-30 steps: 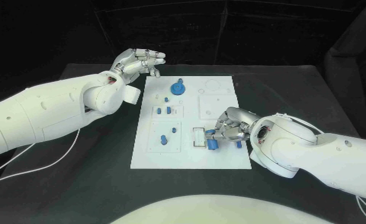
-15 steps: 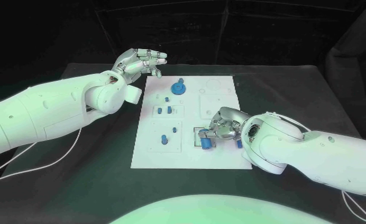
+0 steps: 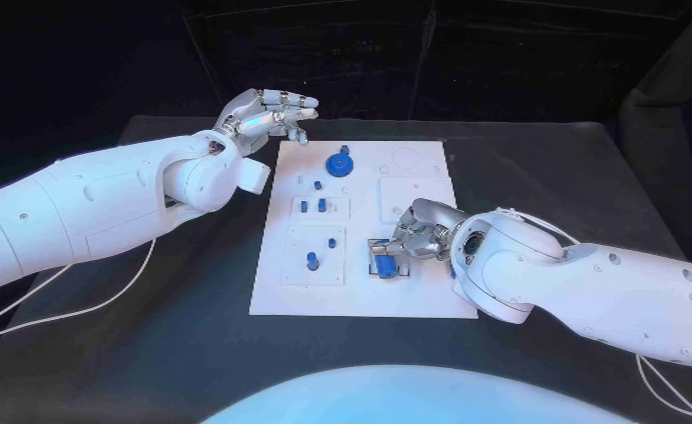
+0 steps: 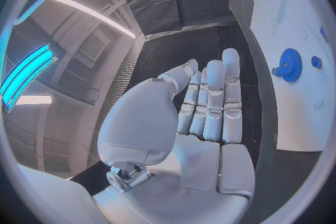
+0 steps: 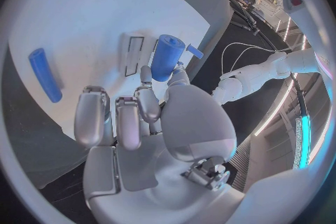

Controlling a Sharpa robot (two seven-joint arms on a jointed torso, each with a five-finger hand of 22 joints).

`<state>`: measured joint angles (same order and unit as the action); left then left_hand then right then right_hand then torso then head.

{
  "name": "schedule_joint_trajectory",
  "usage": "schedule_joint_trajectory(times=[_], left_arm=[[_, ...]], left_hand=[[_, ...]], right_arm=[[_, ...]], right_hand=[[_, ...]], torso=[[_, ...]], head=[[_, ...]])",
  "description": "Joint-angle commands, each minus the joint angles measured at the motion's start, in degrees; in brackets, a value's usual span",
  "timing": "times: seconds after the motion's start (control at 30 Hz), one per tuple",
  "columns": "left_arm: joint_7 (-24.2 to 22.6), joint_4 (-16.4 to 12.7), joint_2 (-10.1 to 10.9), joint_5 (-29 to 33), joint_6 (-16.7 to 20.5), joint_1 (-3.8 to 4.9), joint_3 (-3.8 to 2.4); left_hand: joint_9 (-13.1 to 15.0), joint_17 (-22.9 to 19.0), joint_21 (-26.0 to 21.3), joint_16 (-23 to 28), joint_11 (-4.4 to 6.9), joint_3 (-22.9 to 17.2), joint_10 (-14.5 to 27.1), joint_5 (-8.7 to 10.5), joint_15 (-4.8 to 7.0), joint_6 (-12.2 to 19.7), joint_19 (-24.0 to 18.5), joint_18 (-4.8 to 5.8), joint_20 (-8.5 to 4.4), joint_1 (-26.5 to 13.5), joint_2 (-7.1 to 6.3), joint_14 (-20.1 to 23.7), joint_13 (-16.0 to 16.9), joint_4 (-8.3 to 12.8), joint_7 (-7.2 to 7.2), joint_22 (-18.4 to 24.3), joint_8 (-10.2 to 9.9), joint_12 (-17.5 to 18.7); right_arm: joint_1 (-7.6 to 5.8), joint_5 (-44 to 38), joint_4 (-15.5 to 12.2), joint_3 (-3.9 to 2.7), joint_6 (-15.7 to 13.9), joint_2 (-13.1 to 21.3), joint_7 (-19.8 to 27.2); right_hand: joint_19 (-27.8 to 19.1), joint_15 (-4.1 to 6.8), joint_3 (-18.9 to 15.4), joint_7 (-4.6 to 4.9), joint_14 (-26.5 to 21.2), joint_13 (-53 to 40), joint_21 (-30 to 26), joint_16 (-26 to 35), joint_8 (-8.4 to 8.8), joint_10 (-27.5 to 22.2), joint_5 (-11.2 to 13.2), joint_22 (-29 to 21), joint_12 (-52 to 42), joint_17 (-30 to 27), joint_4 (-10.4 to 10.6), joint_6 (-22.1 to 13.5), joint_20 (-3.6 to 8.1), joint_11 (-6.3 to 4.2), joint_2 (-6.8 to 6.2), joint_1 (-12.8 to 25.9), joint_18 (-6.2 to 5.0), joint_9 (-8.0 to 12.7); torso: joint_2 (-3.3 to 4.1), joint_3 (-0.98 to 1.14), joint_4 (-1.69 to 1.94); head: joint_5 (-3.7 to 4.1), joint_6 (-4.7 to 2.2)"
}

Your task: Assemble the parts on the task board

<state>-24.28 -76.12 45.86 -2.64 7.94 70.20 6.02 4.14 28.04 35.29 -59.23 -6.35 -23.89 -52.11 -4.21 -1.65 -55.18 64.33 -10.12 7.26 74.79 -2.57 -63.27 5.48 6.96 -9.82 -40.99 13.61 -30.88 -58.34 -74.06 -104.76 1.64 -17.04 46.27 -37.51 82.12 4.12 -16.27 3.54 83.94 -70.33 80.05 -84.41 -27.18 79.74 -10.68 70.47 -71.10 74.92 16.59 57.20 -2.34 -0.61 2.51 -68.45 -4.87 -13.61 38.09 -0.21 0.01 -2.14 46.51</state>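
Our right hand (image 3: 423, 235) pinches a blue peg (image 5: 167, 56) over the near right of the board (image 3: 418, 299). We should keep it straight and push gently. Our left hand (image 3: 265, 115) waits above the back left corner of the board, fingers loosely curled, holding nothing.

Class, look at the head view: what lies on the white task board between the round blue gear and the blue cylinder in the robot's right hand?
In the head view, between the round blue gear and the blue cylinder lie small blue pegs on the white task board.
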Motion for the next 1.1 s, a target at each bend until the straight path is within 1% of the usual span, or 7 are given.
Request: schedule_joint_trajectory(times=[0.03, 0.13, 0.3, 0.4, 0.6, 0.77, 1.1], left_arm=[[0.0, -0.1, 0.0, 0.1, -0.8, 0.1, -0.04], [0.0, -0.1, 0.0, 0.1, -0.8, 0.1, -0.04], [0.1, -0.1, 0.0, 0.1, -0.8, 0.1, -0.04], [0.3, -0.1, 0.0, 0.1, -0.9, 0.1, -0.04], [0.4, 0.0, 0.0, 0.1, -1.0, 0.1, -0.04], [0.4, 0.0, 0.1, 0.1, -1.0, 0.09, -0.04], [0.3, 0.1, 0.0, 0.1, -1.0, 0.08, -0.04]], left_hand=[[0.1, -0.1, -0.3, -0.4, 0.0, 0.2, 0.5, -0.37, -0.02, 0.0, -0.1, -0.36, 0.06, 0.1, -0.15, 0.2, -0.1, 0.1, -0.21, 0.0, 0.3, -0.2], [0.1, -0.1, -0.3, -0.4, 0.0, 0.2, 0.5, -0.37, -0.02, 0.0, -0.1, -0.36, 0.06, 0.1, -0.15, 0.2, -0.1, 0.1, -0.21, 0.0, 0.3, -0.2], [0.1, -0.1, -0.3, -0.4, 0.0, 0.2, 0.5, -0.37, -0.02, 0.0, -0.1, -0.36, 0.06, 0.1, -0.15, 0.2, -0.1, 0.1, -0.21, 0.0, 0.3, -0.2], [0.1, -0.1, -0.3, -0.4, -0.02, 0.2, 0.6, -0.4, -0.03, 0.0, -0.1, -0.36, 0.06, 0.1, -0.14, 0.2, -0.1, 0.1, -0.23, 0.0, 0.3, -0.2], [0.1, -0.1, -0.3, -0.4, -0.02, 0.2, 0.6, -0.4, -0.03, 0.0, -0.1, -0.36, 0.06, 0.1, -0.14, 0.2, -0.1, 0.1, -0.23, 0.0, 0.3, -0.2], [0.1, -0.1, -0.3, -0.4, -0.02, 0.2, 0.6, -0.4, -0.03, 0.0, -0.1, -0.36, 0.06, 0.1, -0.14, 0.2, -0.1, 0.1, -0.23, 0.0, 0.3, -0.2], [0.1, -0.1, -0.3, -0.4, -0.02, 0.2, 0.6, -0.4, -0.03, 0.0, -0.1, -0.36, 0.06, 0.1, -0.14, 0.2, -0.1, 0.1, -0.23, 0.0, 0.3, -0.2]], right_arm=[[-0.1, -0.7, 0.1, -0.03, 0.5, -0.2, -0.3], [-0.1, -1.2, 0.2, -0.03, 0.4, -0.3, -0.6], [-0.1, -1.9, 0.2, -0.03, 0.3, -0.2, -0.8], [-0.1, -3.1, 0.1, -0.03, 0.1, 0.0, -0.6], [-0.09, -4.4, -1.1, -0.03, 0.3, 1.1, 2.1], [-0.09, -5.1, -2.0, -0.03, 1.2, 1.8, 3.9], [-0.08, -5.7, -2.7, -0.03, -1.0, 3.6, 4.3]], right_hand=[[0.1, 0.28, -0.8, 0.22, 3.8, -0.1, 0.2, -0.2, 0.35, 0.3, 2.9, 0.0, 0.3, 2.7, 0.1, -0.2, 0.41, 0.05, -0.04, 1.6, 0.99, -0.3], [0.0, 0.29, -1.5, 0.22, 3.7, 0.1, 0.1, -0.1, 0.48, 0.1, 7.5, 0.0, 0.9, 2.5, 0.2, -0.4, 0.41, 0.14, -1.43, 4.2, 0.97, -0.7], [-0.2, 0.17, 3.1, 0.47, 3.5, 1.7, -0.2, 0.4, 0.93, -1.1, 7.9, -0.3, 3.0, 1.8, 0.4, -1.3, 0.41, 0.26, -8.13, 10.7, 0.92, -1.1], [-0.3, 0.01, 4.8, 0.75, 3.4, 3.6, -0.3, 0.5, 1.4, -2.2, 7.9, -0.5, 5.2, 1.7, 0.4, -2.1, 0.31, 0.47, -9.82, 10.7, 0.89, -1.1], [-0.2, -0.23, 8.0, 0.83, 3.6, 3.5, -0.2, 0.5, 1.42, -2.0, 6.6, -0.1, 5.6, 2.0, -1.2, -1.9, 0.04, 0.61, -6.66, 1.8, 0.91, -1.7], [0.0, -0.12, 8.3, 0.79, 3.7, 3.2, 0.1, 0.3, 1.32, -1.7, 5.4, 0.4, 5.5, 2.5, -3.8, -1.7, 0.06, 0.51, -5.94, -3.7, 1.03, -2.1], [0.1, -0.12, 7.5, 0.8, 3.7, 2.9, 0.2, 0.3, 1.34, -1.5, 3.7, 0.7, 5.4, 2.7, -4.2, -1.6, 0.06, 0.51, -4.67, -4.8, 1.07, -2.4]], torso=[[-0.04, -0.01, -0.05], [-0.06, 0.0, -0.06], [-0.05, 0.0, -0.06], [-0.08, 0.03, -0.1], [-0.04, 0.07, -0.11], [-0.05, 0.08, -0.18], [-0.14, 0.08, -0.26]], head=[[-0.04, 0.03], [-0.06, 0.04], [-0.1, 0.09], [-0.14, 0.07], [-0.2, 0.08], [-0.23, 0.16], [0.14, -0.1]])
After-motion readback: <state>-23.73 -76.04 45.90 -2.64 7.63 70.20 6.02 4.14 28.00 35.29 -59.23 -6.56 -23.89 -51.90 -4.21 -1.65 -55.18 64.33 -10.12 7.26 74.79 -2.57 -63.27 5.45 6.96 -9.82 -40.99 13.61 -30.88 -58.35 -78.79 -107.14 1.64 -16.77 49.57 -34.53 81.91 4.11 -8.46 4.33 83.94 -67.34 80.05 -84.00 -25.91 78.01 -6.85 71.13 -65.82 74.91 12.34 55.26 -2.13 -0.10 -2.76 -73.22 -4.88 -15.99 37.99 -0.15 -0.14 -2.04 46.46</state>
